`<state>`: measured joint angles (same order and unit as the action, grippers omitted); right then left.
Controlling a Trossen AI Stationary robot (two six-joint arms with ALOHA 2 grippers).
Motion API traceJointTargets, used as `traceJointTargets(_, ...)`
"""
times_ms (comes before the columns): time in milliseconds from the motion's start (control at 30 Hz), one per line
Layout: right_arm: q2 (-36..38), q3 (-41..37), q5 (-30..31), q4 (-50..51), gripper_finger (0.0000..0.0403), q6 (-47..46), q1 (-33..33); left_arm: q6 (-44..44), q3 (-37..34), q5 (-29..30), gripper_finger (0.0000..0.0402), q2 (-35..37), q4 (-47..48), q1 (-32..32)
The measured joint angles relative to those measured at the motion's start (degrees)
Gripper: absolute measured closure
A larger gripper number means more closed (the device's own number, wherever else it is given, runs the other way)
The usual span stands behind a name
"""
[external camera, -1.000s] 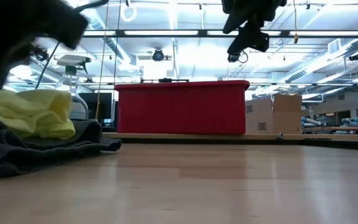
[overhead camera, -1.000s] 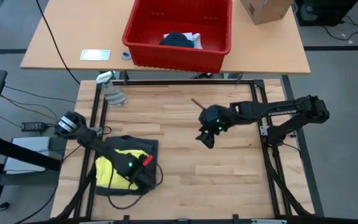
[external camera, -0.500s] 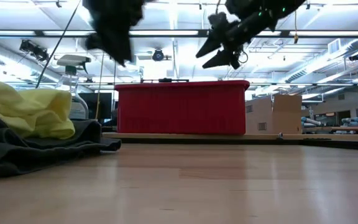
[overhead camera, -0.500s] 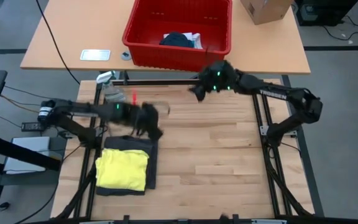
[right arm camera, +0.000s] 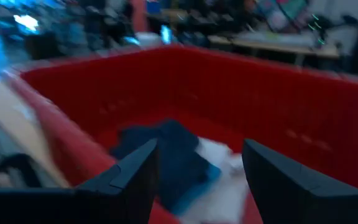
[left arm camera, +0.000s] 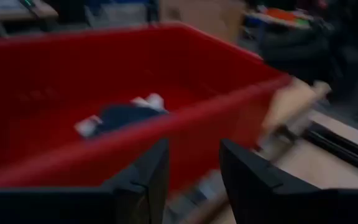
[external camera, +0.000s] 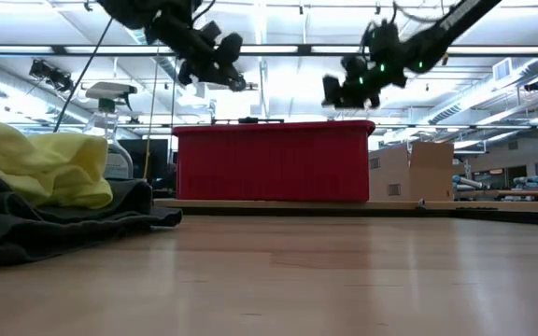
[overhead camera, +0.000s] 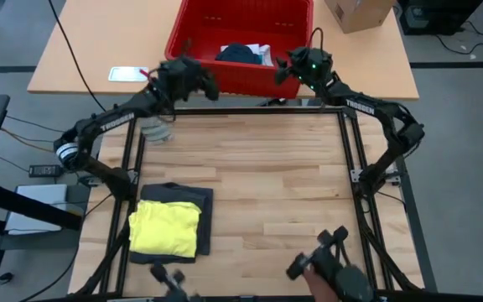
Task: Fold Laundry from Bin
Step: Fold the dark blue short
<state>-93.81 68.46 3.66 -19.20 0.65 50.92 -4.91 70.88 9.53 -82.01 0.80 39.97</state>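
The red bin stands on the far table; a dark blue garment and a white one lie on its floor. They also show in the right wrist view and the left wrist view. My left gripper is open and empty, in the air at the bin's near left rim. My right gripper is open and empty, above the bin's near right rim. A folded yellow garment lies on a folded dark grey one at the table's near left.
A spray bottle stands at the work table's far left corner. A brown cardboard box sits right of the bin, and a small white flat object left of it. A dark device shows at the near edge.
My left gripper has left the yellow garment at the near left, risen and swung toward the far edge, up to the bin's near left rim. My right gripper has gone from the table's middle toward the far edge, up to the bin. The folded stack stays flat.
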Motion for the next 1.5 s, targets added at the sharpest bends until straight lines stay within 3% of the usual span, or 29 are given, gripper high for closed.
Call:
traceJointTargets(167,-2.83,-0.03,-0.11,3.37,0.0171,-0.72,2.82,8.65,0.01,-0.61,0.0258,-3.85,-14.69,7.17)
traceJointTargets(333,-0.15,0.37,-1.28,13.69,0.0185,-1.40,1.35,11.54,0.01,-6.93,0.0258,-7.98,-22.76,10.78)
traceJointTargets(500,4.96,0.33,-2.01,26.48,0.0198,-1.58,-0.79,11.56,0.03,-7.75,0.0258,-11.77,-23.40,11.28)
traceJointTargets(733,11.84,-0.29,-2.67,34.64,0.0201,-1.86,-1.57,10.20,0.01,-8.38,0.0258,-17.76,-22.15,11.12)
traceJointTargets(900,16.18,-0.29,-2.62,31.66,0.0201,-1.86,-0.59,6.21,0.47,-12.98,0.0258,-18.82,-18.75,10.40)
traceJointTargets(1067,16.97,-0.24,-1.97,21.83,0.0201,-1.92,0.85,7.31,0.47,-14.99,0.0258,-18.36,-14.41,7.36)
traceJointTargets(1267,14.63,-0.17,-2.49,11.73,0.0202,-2.09,1.46,7.30,0.49,-15.93,0.0258,-18.28,-11.74,3.62)
traceJointTargets(1500,8.91,-0.14,-6.08,9.22,0.0202,-2.23,1.25,6.91,0.38,-17.05,0.0258,-18.21,-9.24,-0.11)
